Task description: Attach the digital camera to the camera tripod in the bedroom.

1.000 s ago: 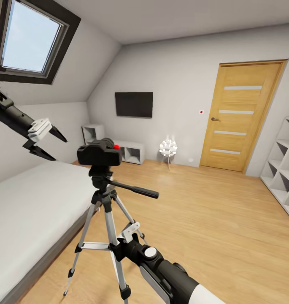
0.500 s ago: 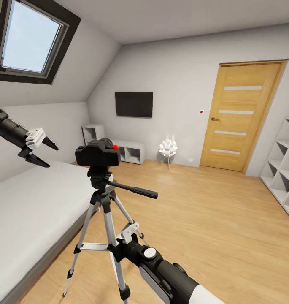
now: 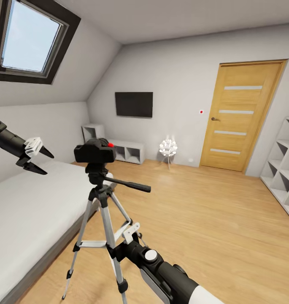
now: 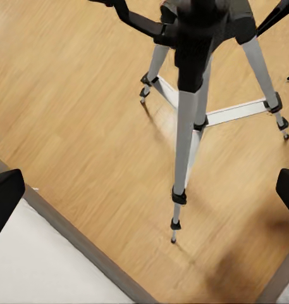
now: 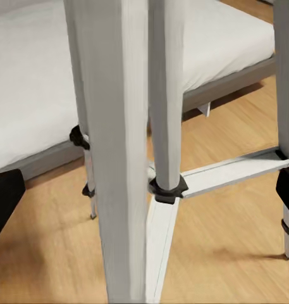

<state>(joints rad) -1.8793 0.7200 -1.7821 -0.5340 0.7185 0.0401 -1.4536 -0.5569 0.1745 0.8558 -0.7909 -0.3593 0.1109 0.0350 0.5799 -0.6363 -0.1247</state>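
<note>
The digital camera [image 3: 95,152], black with a red dot on top, sits on the head of the camera tripod [image 3: 103,211], whose silver legs stand on the wood floor beside the bed. Its black pan handle [image 3: 129,184] points right. My left gripper [image 3: 48,164] hangs open over the bed, well left of the camera, with nothing between its fingers. In the left wrist view the tripod's legs [image 4: 185,139] are seen from above. My right gripper [image 3: 128,234] is low by the legs and open, and one leg [image 5: 116,158] stands close between its spread fingertips.
The white bed [image 3: 30,211] fills the left. A wooden door [image 3: 241,114] is at the back right, white cube shelves [image 3: 283,169] on the right wall, a small white lamp [image 3: 168,148] and a low shelf [image 3: 129,153] under a wall TV [image 3: 134,104]. A skylight [image 3: 30,38] is overhead.
My left gripper has drawn back to the left, away from the camera. The tripod with the camera on it has shifted slightly left. The right arm has barely moved.
</note>
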